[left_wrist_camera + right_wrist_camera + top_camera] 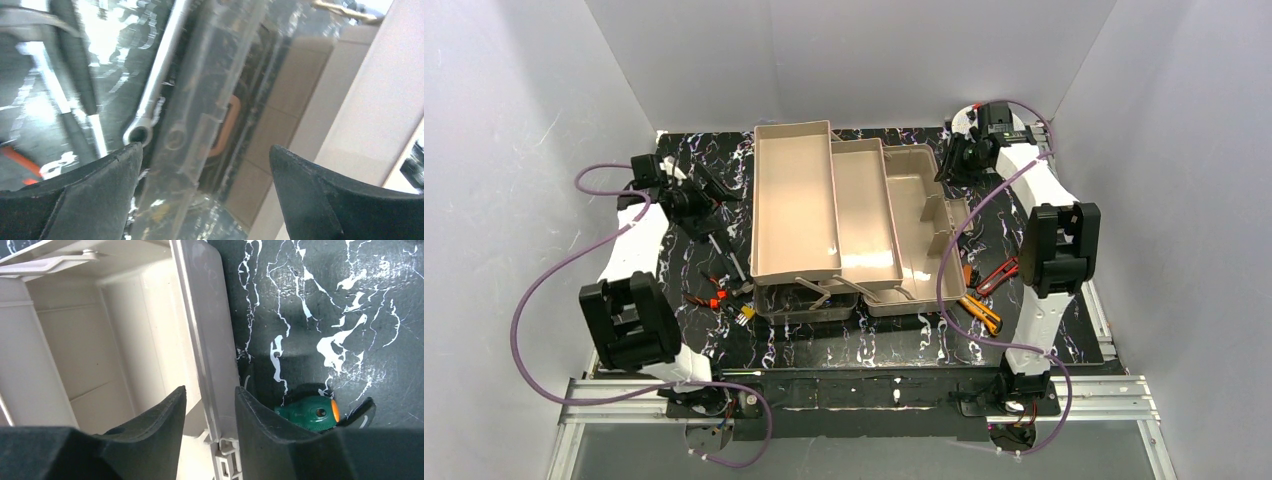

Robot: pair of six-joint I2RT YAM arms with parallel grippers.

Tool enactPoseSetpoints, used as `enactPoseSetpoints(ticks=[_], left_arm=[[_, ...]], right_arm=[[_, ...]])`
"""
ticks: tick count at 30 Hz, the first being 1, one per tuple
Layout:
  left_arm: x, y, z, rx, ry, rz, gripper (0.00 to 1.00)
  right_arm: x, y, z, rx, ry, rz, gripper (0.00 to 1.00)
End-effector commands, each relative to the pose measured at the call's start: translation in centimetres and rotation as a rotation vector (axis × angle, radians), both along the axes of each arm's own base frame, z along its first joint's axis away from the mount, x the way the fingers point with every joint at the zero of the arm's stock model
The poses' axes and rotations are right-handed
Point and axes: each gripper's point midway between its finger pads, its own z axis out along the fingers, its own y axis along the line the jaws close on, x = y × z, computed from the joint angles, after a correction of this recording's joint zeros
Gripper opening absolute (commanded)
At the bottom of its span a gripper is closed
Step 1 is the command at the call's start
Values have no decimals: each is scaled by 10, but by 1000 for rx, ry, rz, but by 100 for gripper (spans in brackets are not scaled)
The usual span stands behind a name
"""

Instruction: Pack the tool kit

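The tan toolbox stands open mid-table, its two cantilever trays swung out to the left. My right gripper is at its far right corner. In the right wrist view the gripper is partly open astride the box wall, one finger inside and one outside. My left gripper is open and empty left of the trays. In the left wrist view it hangs over the translucent lid, with a silver wrench beside it.
Orange pliers and a small yellow tool lie near the front left. A yellow knife and red-handled cutters lie front right. A green screwdriver handle lies just outside the box wall.
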Motion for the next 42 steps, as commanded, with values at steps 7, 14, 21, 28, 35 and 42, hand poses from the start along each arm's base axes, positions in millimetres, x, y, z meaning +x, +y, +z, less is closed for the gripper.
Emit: enactPoseSetpoints(ticks=[7,14,21,28,35,42], left_arm=[[-49,74,0,393,150,206,98],[-57,82,-40,409,313,253,81],[-35,77,-59,412,381,246,61],[-43,81,-140,502,653,190,53],[-49,84,-151,474,693,193,28],[-56,91,-139,510,673,235,34]], right_arm=[[16,10,91,97,-270,4,52],[6,8,106,108,-356,-7,50],[-12,11,116,150,-406,3,49],[-25,19,127,205,-435,28,49],[-26,21,128,226,-435,37,49],[-27,21,127,231,-431,39,49]])
